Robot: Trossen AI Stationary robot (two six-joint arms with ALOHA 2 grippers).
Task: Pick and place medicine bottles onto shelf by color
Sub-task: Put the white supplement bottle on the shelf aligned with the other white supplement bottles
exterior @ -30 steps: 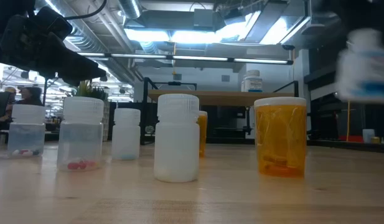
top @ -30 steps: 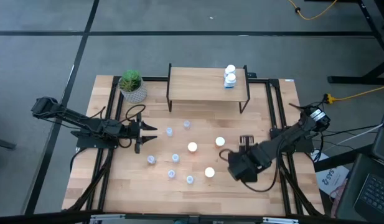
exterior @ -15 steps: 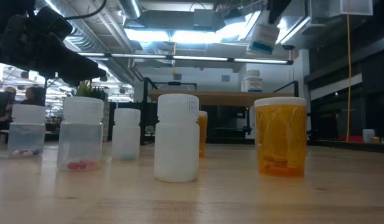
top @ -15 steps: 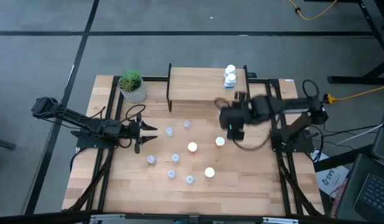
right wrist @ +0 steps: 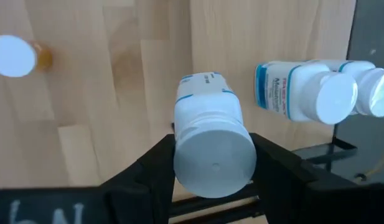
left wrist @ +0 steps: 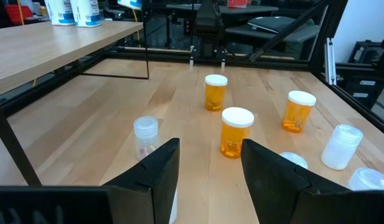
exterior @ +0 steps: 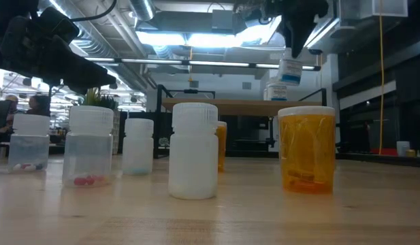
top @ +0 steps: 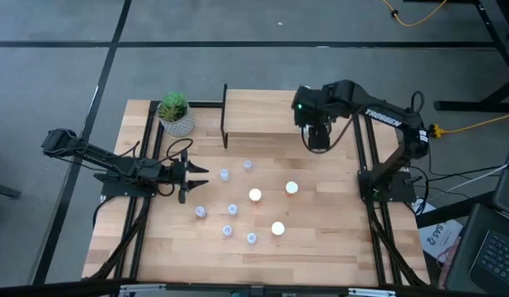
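From the low view I read the nearest row on the tabletop [exterior: 216, 221] first: a white bottle [exterior: 193, 151] stands upright at centre, an orange bottle [exterior: 306, 149] just to its side, and two clear bottles [exterior: 90, 145] with white caps stand further along, one showing red pills at its base. A pale bottle [exterior: 137, 145] and a second orange one, half hidden, stand behind the white bottle.

In the high view I count loose bottles spread across the middle of the tabletop [top: 336, 247]: three white-capped orange ones [top: 255, 195] and a scatter of small clear ones [top: 233, 209].

The left pincer [top: 200, 170] is held still above the left side of the tabletop, pointing toward the bottles. Its fingers [left wrist: 160, 171] stand apart with nothing between them; the left wrist view shows three orange bottles [left wrist: 236, 132] ahead of it.

The plant [top: 175, 113] stands at the far left corner, beside the shelf.

The shelf [top: 262, 115] stands at the far edge. The right pincer [top: 317, 132] is above its right end, holding a white bottle with a blue-edged label [right wrist: 210, 134]; the fingers [right wrist: 148, 171] press on both sides of the cap end. In the low view that bottle [exterior: 289, 70] hangs clear above the shelf board [exterior: 216, 103]. Two more white bottles [right wrist: 304, 93] stand on the shelf just beside it, touching each other.
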